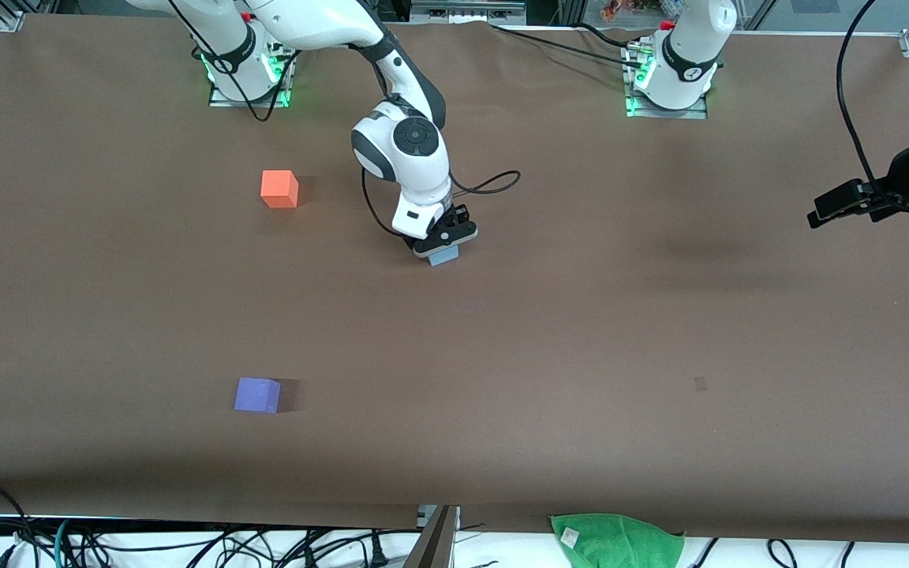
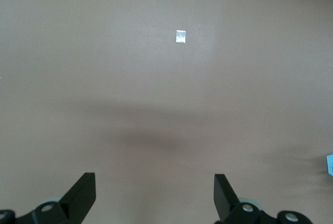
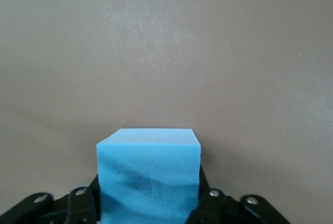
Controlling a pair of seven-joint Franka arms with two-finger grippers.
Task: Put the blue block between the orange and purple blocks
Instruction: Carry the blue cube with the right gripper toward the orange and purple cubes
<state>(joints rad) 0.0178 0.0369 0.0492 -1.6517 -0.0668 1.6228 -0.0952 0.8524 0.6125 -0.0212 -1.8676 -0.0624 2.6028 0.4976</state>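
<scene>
- Nearest the front camera, a green cloth (image 1: pixel 616 539) lies at the table's edge, with loose cables (image 1: pixel 186 544) below that edge.
- Farther in, the purple block (image 1: pixel 257 394) sits alone on the brown table (image 1: pixel 549 331), toward the right arm's end.
- Farther still, near the middle of the table, the right gripper (image 1: pixel 440 246) has its fingers closed against two opposite sides of the blue block (image 1: pixel 444 255); from the front, only a sliver of blue shows under the black fingers, and whether the block touches the table cannot be told.
- The right wrist view fills that in: the blue block (image 3: pixel 149 174) is a whole cube with a slightly dented face, clamped between the fingers (image 3: pixel 83 206) of the right gripper (image 3: pixel 148 211), with bare table around it.
- The orange block (image 1: pixel 279 188) sits farthest of the three from the front camera, toward the right arm's end, well apart from both other blocks.
- The left gripper (image 1: pixel 845 203) waits in the air over the left arm's end of the table.
- The left wrist view shows what the front view does not: the left gripper (image 2: pixel 155 195) is spread wide and holds nothing, above bare table bearing a small pale mark (image 2: pixel 180 36).
- Count: three blocks, one of each colour; two grippers; one cloth.
</scene>
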